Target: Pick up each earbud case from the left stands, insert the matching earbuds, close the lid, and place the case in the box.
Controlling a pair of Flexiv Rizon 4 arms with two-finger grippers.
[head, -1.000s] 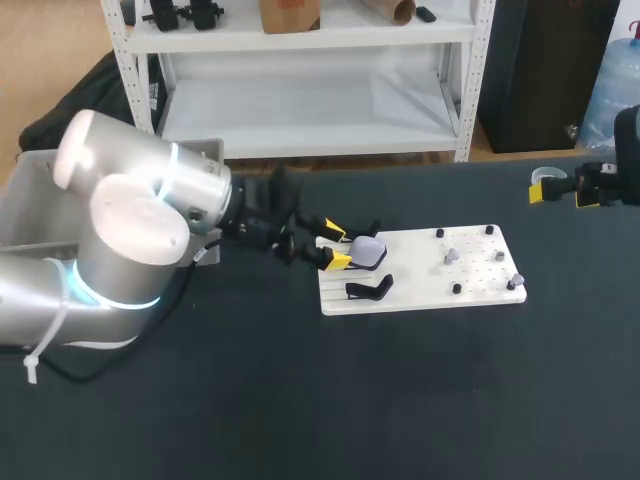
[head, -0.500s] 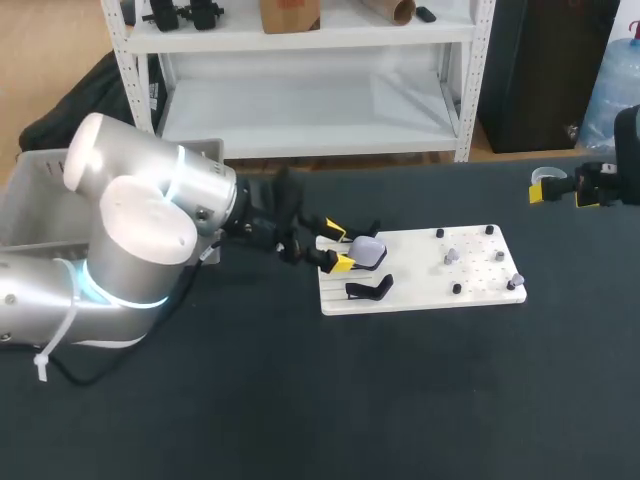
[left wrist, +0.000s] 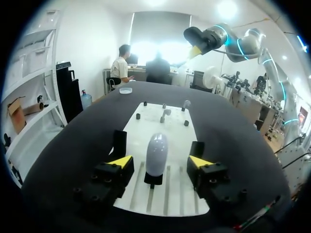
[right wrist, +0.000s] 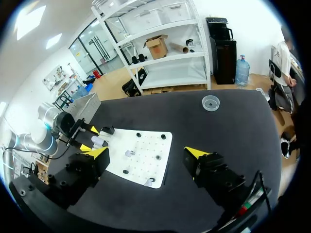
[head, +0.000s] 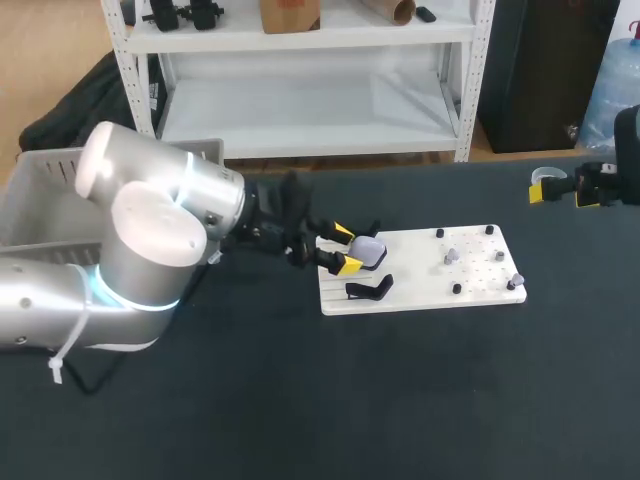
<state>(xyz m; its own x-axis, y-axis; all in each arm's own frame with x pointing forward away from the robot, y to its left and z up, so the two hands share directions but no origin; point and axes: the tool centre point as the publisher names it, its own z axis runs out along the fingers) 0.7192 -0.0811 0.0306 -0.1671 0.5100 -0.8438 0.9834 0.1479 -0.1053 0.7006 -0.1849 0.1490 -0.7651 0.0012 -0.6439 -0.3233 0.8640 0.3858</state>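
A black tabletop point(head: 400, 400) fills most of the head view. The silver left arm point(head: 150, 250) comes in over its left side, in front of an open grey plastic box point(head: 40, 190) at the left rear edge. A flat white perforated board point(head: 420, 280) lies near the middle. At the far right edge, well apart from the board, the dark right arm point(head: 625, 160) holds its jaws spread with nothing between them.

The pale lavender oval earbud case point(left wrist: 156, 154) sits upright on a small black stand at the board's left end. The left jaws are spread, one to each side of the case, and the wrist view shows a gap on both sides. Just beside that stand, nearer the front edge, a second black stand point(head: 368, 289) is bare. Two small greyish earbuds point(head: 451, 256) rest among black pegs on the board's right half.
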